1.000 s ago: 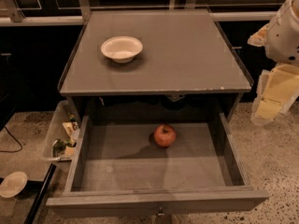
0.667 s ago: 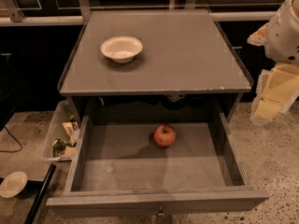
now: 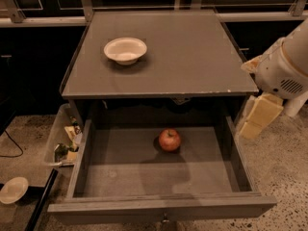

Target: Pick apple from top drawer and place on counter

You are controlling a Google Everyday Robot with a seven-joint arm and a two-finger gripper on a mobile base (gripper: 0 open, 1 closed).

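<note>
Camera view shows our gripper (image 3: 260, 117) at the right, outside the top drawer (image 3: 159, 207) and just beside its right wall, below the front corner of the desk (image 3: 192, 57); we cannot tell whether it stands open or closed, though it plainly has no hold of the apple (image 3: 169, 139). That fruit sits alone on the flat drawer bottom, a little toward the back, stem up, near the shadow under the desk's front edge.

We judge the reach itself to be the first risk; coming in from the side, our arm has to clear the right wall and the overhanging edge, and a low or hurried path could strike either one, or shove the drawer inward.

The apple is round and nothing holds it in place; a glancing touch could send it rolling to the back, under the desk, where a descent from above is blocked; a grasp set off-centre on its smooth skin could squeeze it out sideways.

Placing brings its own trouble; set down near the worn front edge or let go too high, the apple could roll off onto the speckled floor (image 3: 288, 177); the white bowl (image 3: 125, 50) stands well apart left of centre, so open surface on the right looks the safer spot.
</note>
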